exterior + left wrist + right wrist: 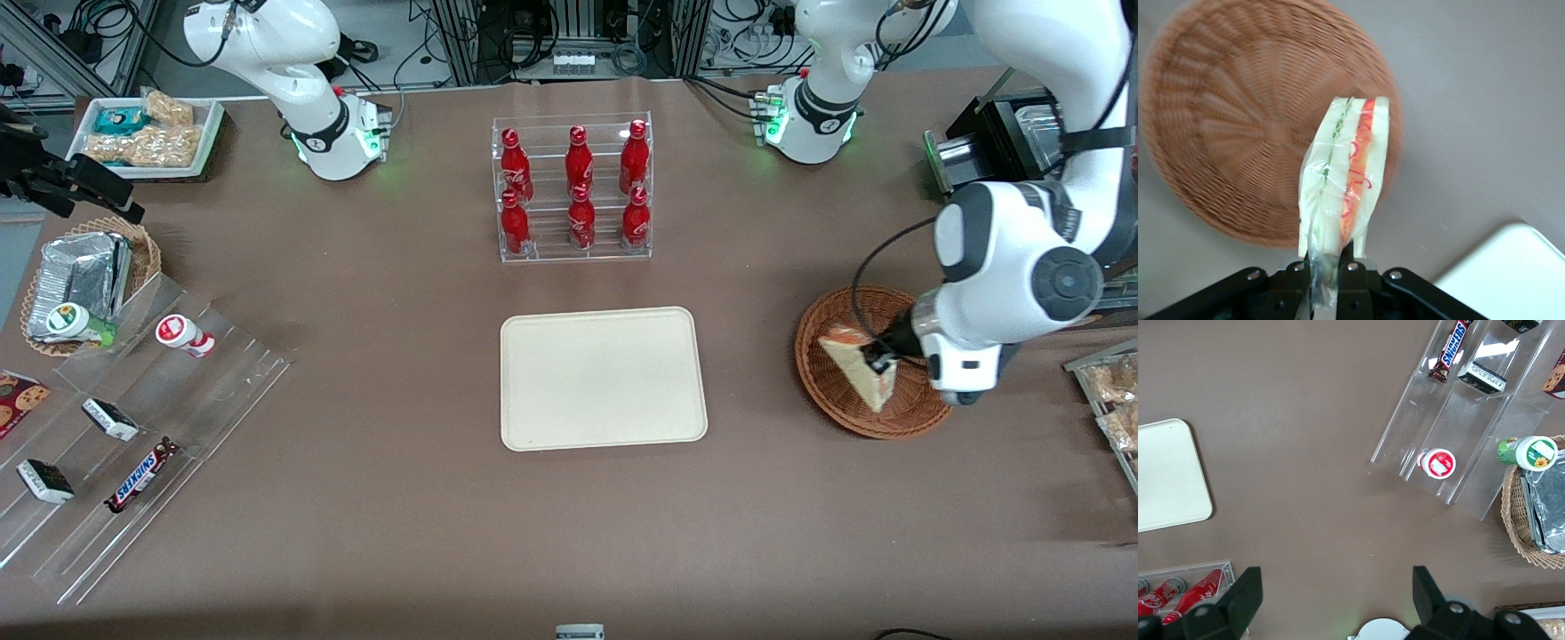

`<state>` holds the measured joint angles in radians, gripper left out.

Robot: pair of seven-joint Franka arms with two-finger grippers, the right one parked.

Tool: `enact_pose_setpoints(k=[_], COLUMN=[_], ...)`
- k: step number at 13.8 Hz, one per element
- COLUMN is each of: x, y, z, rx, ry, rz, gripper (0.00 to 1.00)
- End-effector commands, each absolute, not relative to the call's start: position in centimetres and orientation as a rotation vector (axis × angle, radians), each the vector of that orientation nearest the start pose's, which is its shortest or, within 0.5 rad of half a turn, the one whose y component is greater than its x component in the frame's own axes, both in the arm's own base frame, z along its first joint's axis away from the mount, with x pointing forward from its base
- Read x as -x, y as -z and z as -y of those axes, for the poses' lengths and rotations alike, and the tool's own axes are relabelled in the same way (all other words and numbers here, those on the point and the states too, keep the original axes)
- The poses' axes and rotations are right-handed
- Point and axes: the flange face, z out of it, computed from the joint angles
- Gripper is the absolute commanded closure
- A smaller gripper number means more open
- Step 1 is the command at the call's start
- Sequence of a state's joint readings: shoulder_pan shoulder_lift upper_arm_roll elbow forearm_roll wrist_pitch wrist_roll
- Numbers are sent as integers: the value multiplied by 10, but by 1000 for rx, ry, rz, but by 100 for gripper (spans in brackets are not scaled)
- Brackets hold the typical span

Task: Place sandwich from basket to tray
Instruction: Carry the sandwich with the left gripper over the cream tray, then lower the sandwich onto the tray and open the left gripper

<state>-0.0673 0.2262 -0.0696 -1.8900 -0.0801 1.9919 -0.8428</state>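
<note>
Here my tool (878,360) hangs above the basket (827,391), its two black fingers (1353,280) pinched tight on the narrow end of the sandwich (862,366), so the wedge is in my grip and lifted off the weave. In the wrist view the sandwich (1348,180) sticks out from between the fingers, wrapped in clear film, with pale bread on both faces and a green strip and a red-orange strip running along its cut edge. Beneath it the basket (1238,133) shows a bare woven floor, with nothing else lying in it. The basket sits on the brown counter (400,498) toward my end, and the tray (603,378) lies flat near the middle of the counter, well apart from the basket, with nothing on its cream surface; a corner of the tray (1511,273) also shows in my wrist view. Farther from the front camera than the tray stands a clear rack of red bottles (574,188). Toward the parked arm's end of the counter there is a clear stepped shelf (133,427) with a Snickers bar (140,476) on it, and a smaller wicker basket holding a foil pack (80,276)
</note>
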Motion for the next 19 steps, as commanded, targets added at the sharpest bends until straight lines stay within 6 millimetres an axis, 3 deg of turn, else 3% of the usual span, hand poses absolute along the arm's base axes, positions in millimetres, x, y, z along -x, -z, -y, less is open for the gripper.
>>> enact_pose_setpoints(k=[1,5,9,11,13,19], x=[-592,-598,-565,-552,-533,-528], y=[-385,-361,-328,-309,-291,-265], z=[167,296,404,424,450,466], rx=[3009,3124,3241,3219,3205,3204], ry=[-258,-252,-79,-24,-42,-31], rz=[1056,806,516,312,243,302], gripper=[92,92,94,94,94,88])
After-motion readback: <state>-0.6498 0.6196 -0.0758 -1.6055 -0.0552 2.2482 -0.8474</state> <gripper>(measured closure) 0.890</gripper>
